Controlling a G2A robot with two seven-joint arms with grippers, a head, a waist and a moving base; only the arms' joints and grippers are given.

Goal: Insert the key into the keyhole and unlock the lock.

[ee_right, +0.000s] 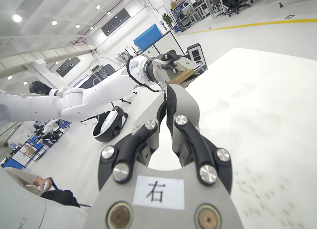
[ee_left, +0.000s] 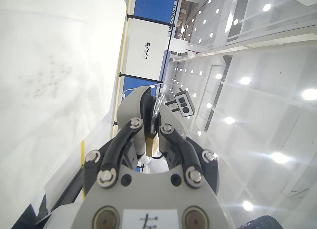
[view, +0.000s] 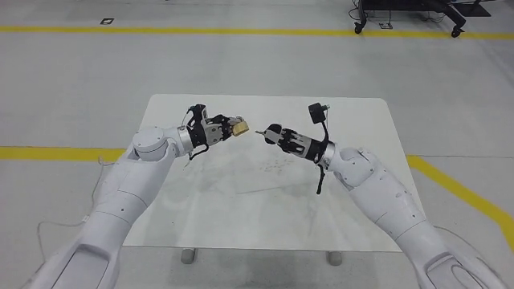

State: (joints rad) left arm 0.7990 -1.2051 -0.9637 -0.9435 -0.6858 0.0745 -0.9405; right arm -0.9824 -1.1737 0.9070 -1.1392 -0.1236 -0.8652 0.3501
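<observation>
Over the back middle of the white table [view: 353, 209], my left gripper [view: 232, 127] is shut on a brass padlock [view: 240, 128] and holds it in the air. The lock's brass body [ee_left: 150, 144] sits between the fingers, and its silver shackle [ee_left: 158, 102] shows near the fingertips. Facing it, my right gripper [view: 271, 135] is shut on a small key [view: 260, 133], whose thin tip points at the lock with a short gap between them. In the right wrist view the padlock [ee_right: 182, 75] hangs just past my shut right gripper [ee_right: 169, 89], held by the left gripper [ee_right: 184, 65].
Faint scuff marks [view: 257, 181] cross the table's middle. The table's far edge [view: 265, 95] lies just behind both grippers. Yellow floor lines [view: 241, 30] run behind and beside the table, and a wheeled black stand [view: 409, 0] is far back right.
</observation>
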